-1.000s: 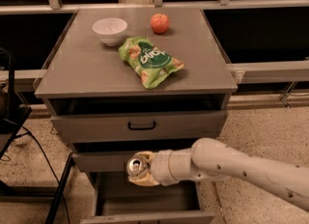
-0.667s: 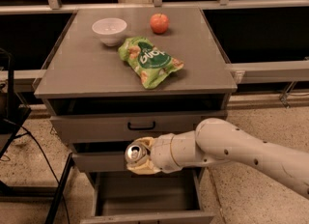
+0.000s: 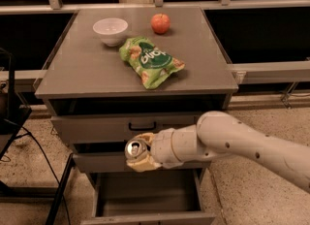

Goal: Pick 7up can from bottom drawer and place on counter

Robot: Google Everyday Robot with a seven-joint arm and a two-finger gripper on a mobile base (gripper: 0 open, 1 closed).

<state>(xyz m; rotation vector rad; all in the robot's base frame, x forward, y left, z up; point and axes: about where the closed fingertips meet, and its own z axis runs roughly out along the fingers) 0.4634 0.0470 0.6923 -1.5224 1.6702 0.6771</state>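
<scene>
The hand (image 3: pixel 141 154) is clamped on the 7up can (image 3: pixel 134 148). Its tan fingers (image 3: pixel 143 165) are pressed against the can's sides, one above and one below. The can is tipped so that its silver top and pull tab face out toward me. It hangs in the air in front of the cabinet, level with the gap between the top drawer (image 3: pixel 97 128) and the middle drawer (image 3: pixel 104 162), just under the black handle (image 3: pixel 142 126). It is clear of the bottom drawer (image 3: pixel 145 194), which stands pulled out below with its grey floor showing. The can is still well below the bench (image 3: pixel 92 71).

The white arm (image 3: pixel 242 141) reaches in from the right, its thick forearm crossing in front of the drawer fronts.

Compared with a second ago, the can and hand sit higher and a touch further left. Back then they were down by the lower edge of the middle drawer; now they are up at its top edge. The arm has lifted with them. The grip looks the same.

On the bench nothing has shifted. The white bowl (image 3: pixel 110 29) and the apple (image 3: pixel 160 23) sit at the back, and the green chip bag (image 3: pixel 150 60) lies in front of them.
</scene>
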